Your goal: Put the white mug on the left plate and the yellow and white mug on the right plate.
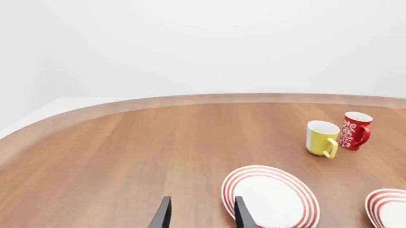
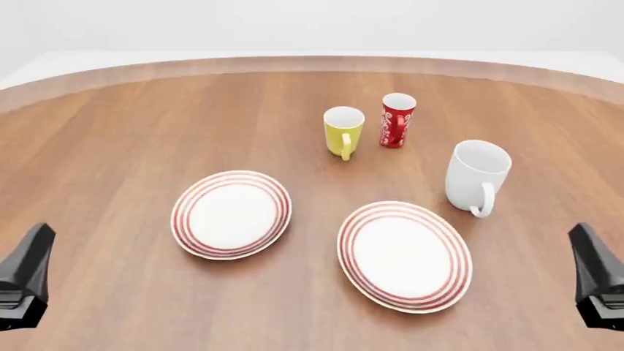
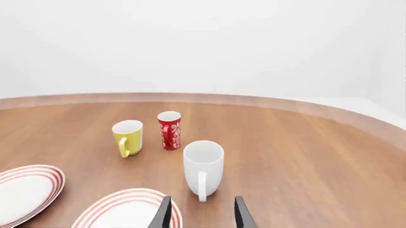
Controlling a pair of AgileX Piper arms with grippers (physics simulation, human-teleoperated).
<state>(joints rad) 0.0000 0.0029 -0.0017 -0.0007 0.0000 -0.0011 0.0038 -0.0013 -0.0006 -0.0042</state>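
While both end effectors, left (image 1: 201,214) and right (image 3: 201,213), wait parted and empty, the white mug (image 2: 477,175) stands beside the right plate (image 2: 405,255); the yellow and white mug (image 2: 343,131) stands close beside the red mug (image 2: 397,119), which a careless grasp could topple.

The table (image 2: 117,146) is warm brown wood with fine grain, and its curved edge is a lighter brown. Behind it the background is plain white.

The white mug (image 2: 476,175), at the right of the front view, is all white and glossy. The yellow and white mug (image 2: 343,131), near the upper middle, is yellow outside, with a yellow handle, and white inside. Beside it the red mug (image 2: 396,120) is red with a white ornament pattern and white inside.

The left plate (image 2: 231,214) and the right plate (image 2: 404,255) are both white with thin red rings on the rim.

The left gripper (image 2: 25,281) and the right gripper (image 2: 597,281), in the lower corners, are black.
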